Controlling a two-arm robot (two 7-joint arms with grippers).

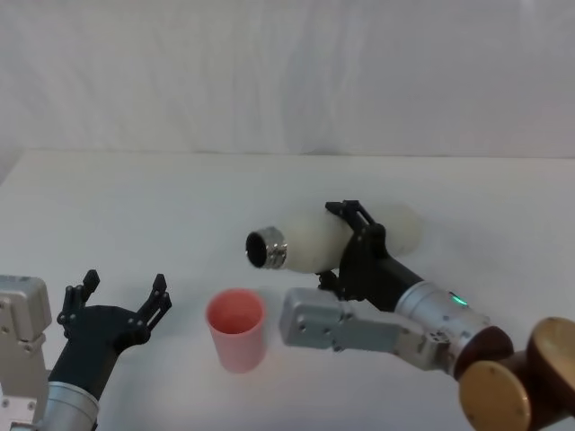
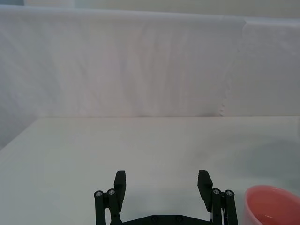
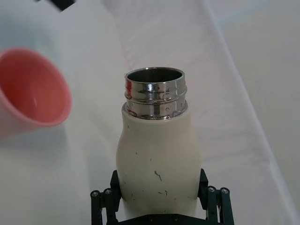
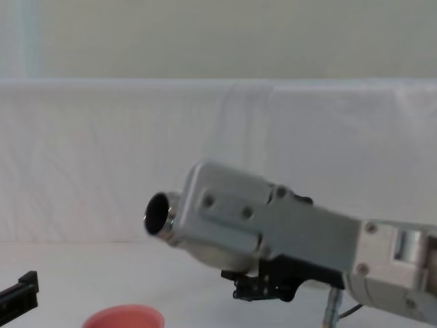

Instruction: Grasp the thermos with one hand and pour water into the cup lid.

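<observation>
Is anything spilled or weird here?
No spill shows on the table. The thermos looks odd lying sideways, but the right pincer holds it tipped toward the upright cup lid. The left pincer waits open beside it.

Looks like a robot lab or test setup rather than anyone's home. The wide flat bench (image 1: 135,197) is draped in plain white cloth, and a creased white fabric backdrop (image 2: 140,65) hangs right behind it, closing off the room. No furniture or household clutter, just a staged white work area.
</observation>
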